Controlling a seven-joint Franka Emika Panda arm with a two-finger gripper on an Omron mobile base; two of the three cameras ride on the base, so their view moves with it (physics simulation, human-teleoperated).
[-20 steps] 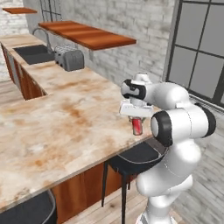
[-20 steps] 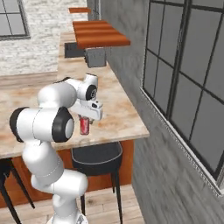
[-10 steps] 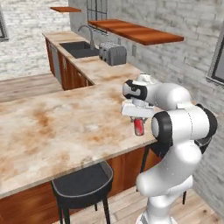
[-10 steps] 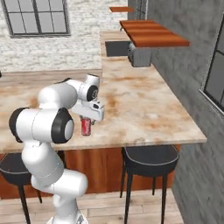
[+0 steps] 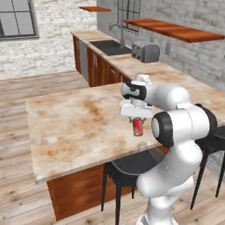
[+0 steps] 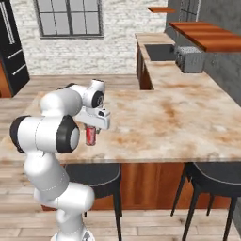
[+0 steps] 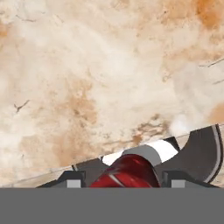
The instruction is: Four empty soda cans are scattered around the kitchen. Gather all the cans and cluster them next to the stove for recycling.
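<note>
Left base view: red soda can (image 5: pixel 138 126), upright, frame centre, held in claw (image 5: pixel 137 125).
Hand view adds marbled desk (image 7: pixel 87 78) beneath; right base view, black stools (image 6: pixel 214 172).

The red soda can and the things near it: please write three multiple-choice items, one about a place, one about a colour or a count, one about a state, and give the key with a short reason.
1. Where is the red soda can?
A. On the wood floor
B. Between the fingers of the tool, above the counter
C. In the sink

2. What colour is the toaster on the far counter?
A. Silver grey
B. Blue
C. Yellow

3. How does the tool stand?
A. Wide open, with nothing in it
B. Shut on the can
C. Resting flat on a stool

Key:
1 B: both base views show the can hanging under the tool over the marble counter.
2 A: its body is grey metal in both base views.
3 B: the hand view shows the red can between the two finger tips.
</note>
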